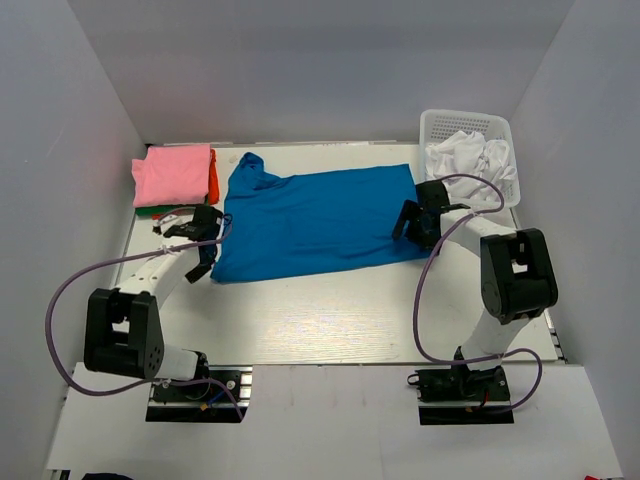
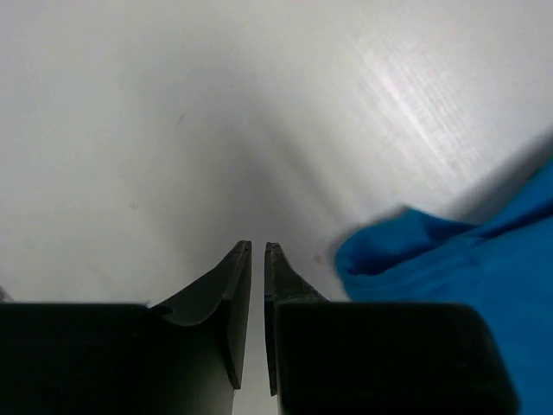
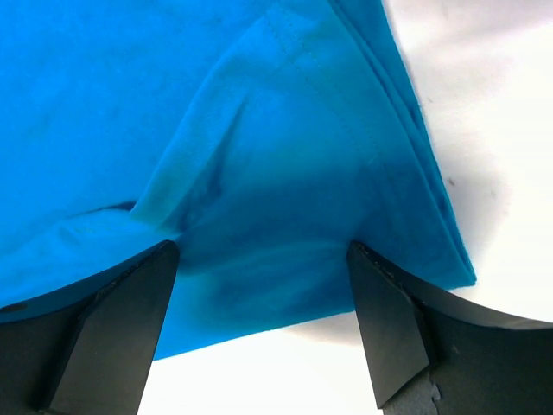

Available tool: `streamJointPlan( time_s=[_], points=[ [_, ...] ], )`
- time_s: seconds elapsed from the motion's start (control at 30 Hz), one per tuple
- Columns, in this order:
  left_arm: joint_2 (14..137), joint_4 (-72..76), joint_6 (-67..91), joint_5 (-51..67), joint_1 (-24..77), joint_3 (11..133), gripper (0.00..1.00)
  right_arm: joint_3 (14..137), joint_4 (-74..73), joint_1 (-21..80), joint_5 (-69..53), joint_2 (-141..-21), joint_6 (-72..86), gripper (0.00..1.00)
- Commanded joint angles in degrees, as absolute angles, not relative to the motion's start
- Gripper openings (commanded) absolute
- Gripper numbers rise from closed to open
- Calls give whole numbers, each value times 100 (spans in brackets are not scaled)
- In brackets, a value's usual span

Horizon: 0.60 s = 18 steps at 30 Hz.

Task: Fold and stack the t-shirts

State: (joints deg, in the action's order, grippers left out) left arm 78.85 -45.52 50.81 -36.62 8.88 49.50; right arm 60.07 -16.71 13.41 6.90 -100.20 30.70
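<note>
A large bright blue t-shirt (image 1: 320, 220) lies spread flat across the middle of the table. At the back left is a stack of t-shirts with a pink one (image 1: 175, 175) on top, an orange-red one (image 1: 213, 178) at its edge and a green one (image 1: 148, 209) below. My left gripper (image 1: 203, 268) hovers over bare table just left of the blue shirt's near-left corner (image 2: 458, 268). Its jaws (image 2: 257, 246) stand a narrow slit apart with nothing between them. My right gripper (image 1: 412, 222) is open wide, its tips (image 3: 261, 259) down at the blue cloth (image 3: 216, 112) near the shirt's right edge.
A white lattice basket (image 1: 470, 122) stands at the back right with crumpled white t-shirts (image 1: 465, 155) in it. Grey walls close in the table on the left, right and back. Bare white table (image 1: 320, 320) lies in front of the blue shirt.
</note>
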Motion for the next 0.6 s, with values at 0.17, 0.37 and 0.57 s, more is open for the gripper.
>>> streamJointPlan(
  time_s=[0.17, 0.37, 0.57],
  points=[
    [7341, -4654, 5284, -2814, 931, 5115, 63, 5801, -1960, 1380, 721, -9292, 2875, 90],
    [7014, -3105, 4229, -1400, 1002, 5063, 100, 5739, -1741, 1485, 887, -8860, 2699, 90],
    [7952, -2065, 3814, -185, 1055, 5158, 100, 5783, -1460, 1529, 747, -9061, 2716, 90]
  ],
)
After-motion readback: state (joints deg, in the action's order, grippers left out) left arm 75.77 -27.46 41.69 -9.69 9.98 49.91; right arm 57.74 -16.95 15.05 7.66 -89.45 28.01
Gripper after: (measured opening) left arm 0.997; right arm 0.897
